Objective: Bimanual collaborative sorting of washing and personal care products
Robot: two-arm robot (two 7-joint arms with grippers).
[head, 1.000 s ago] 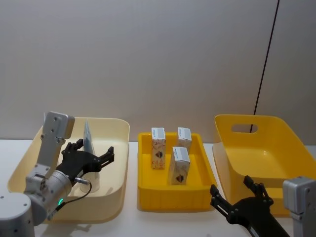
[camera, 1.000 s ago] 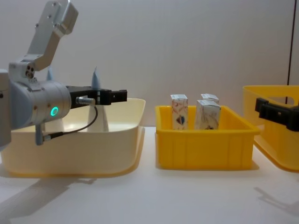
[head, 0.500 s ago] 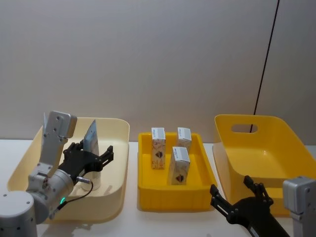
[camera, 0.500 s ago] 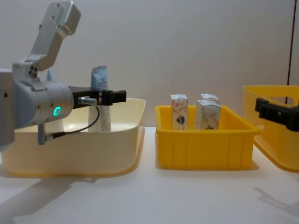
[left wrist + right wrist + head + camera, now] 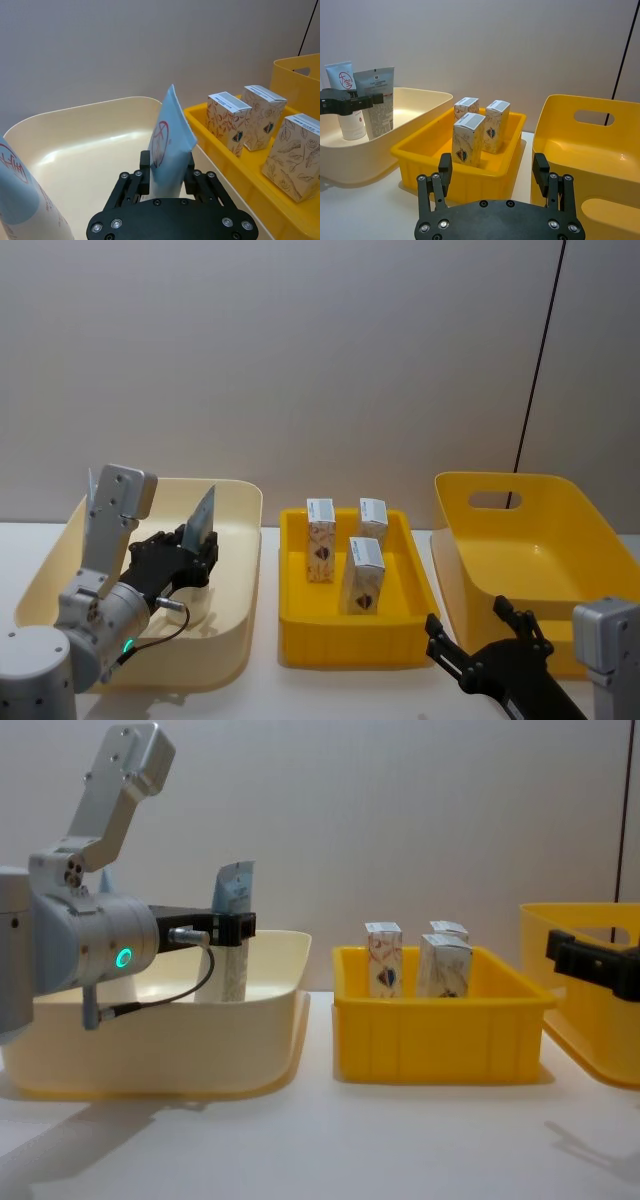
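Left gripper (image 5: 192, 556), jaws clamping tube (image 5: 201, 519); white table (image 5: 345, 692) (grey wall (image 5: 300, 360)).

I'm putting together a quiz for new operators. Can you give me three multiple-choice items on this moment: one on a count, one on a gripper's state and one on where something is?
1. How many cartons stand in the middle yellow tray?
A two
B three
C four

2. How do the jaws of the right gripper stand?
A shut on a carton
B shut on a tube
C open, holding nothing

3. Where is the tube that the left gripper holds?
A in the cream bin
B in the yellow tray
C between the right gripper's jaws

Answers:
1 B: two cartons stand at the back of the tray and one in front.
2 C: the jaws are spread wide with nothing between them.
3 A: the left jaws clamp the tilted tube inside the bin's walls.
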